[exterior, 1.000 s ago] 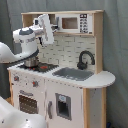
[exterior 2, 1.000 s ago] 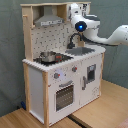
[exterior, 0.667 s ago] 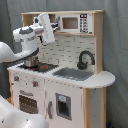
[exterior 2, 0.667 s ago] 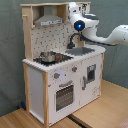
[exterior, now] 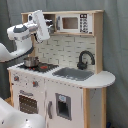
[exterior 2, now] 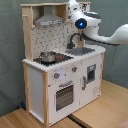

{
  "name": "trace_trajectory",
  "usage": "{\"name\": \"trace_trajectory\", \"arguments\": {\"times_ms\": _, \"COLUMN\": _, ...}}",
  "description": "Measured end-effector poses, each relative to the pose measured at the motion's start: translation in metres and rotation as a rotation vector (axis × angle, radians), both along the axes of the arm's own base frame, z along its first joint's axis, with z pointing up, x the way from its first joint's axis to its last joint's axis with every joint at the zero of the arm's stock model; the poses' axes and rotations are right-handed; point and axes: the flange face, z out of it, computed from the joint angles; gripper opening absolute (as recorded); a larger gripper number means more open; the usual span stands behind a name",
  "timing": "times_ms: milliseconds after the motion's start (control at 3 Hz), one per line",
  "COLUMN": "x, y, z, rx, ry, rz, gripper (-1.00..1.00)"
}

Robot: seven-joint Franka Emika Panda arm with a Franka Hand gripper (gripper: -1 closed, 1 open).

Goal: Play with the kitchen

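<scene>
Toy kitchen (exterior: 65,75) (exterior 2: 65,70) upright mid-scene in both exterior views, white body with light-wood frame, standing on a wooden floor (exterior 2: 107,107) seen in the second exterior view. Grey hood (exterior 2: 48,19) under the top shelf at the second exterior view's left; partly hidden behind the arm in the first exterior view. Microwave panel (exterior: 74,23) in the upper shelf, at the first exterior view's right of the arm. Small metal pot (exterior: 30,61) (exterior 2: 47,56) sitting on the black stove top (exterior: 44,66) (exterior 2: 57,58). Grey sink (exterior: 74,73) (exterior 2: 82,50) just beside the stove, black curved faucet (exterior: 85,59) (exterior 2: 74,39) upright behind it, against the tiled back wall (exterior: 62,49). Oven door (exterior: 27,102) (exterior 2: 64,95) with slatted window below the stove, knobs (exterior 2: 56,76) above it on the front panel. Cupboard door with dark dispenser panel (exterior: 62,106) (exterior 2: 90,73) under the sink. White Franka arm (exterior: 20,37) (exterior 2: 107,34) reaching in at upper-shelf height, above the counter, clear of pot and sink. Gripper (exterior: 50,23) (exterior 2: 73,7) up by the hood and shelf level, near the microwave panel; cannot tell whether spread or pressed together, nothing seen held. Blue light ring (exterior 2: 82,23) on the wrist in the second exterior view. Grey curtain backdrop (exterior: 115,40) behind everything.
</scene>
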Motion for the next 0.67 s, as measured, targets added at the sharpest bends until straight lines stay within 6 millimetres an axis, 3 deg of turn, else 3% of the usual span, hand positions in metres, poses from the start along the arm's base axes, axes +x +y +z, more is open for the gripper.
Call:
{"name": "trace_trajectory", "arguments": {"times_ms": 333, "x": -0.003, "y": 0.001, "z": 0.003, "rx": -0.004, "ry": 0.001, "rz": -0.001, "gripper": 1.0}}
{"name": "trace_trajectory", "arguments": {"times_ms": 667, "x": -0.017, "y": 0.007, "z": 0.012, "rx": -0.021, "ry": 0.006, "rz": -0.004, "gripper": 1.0}}
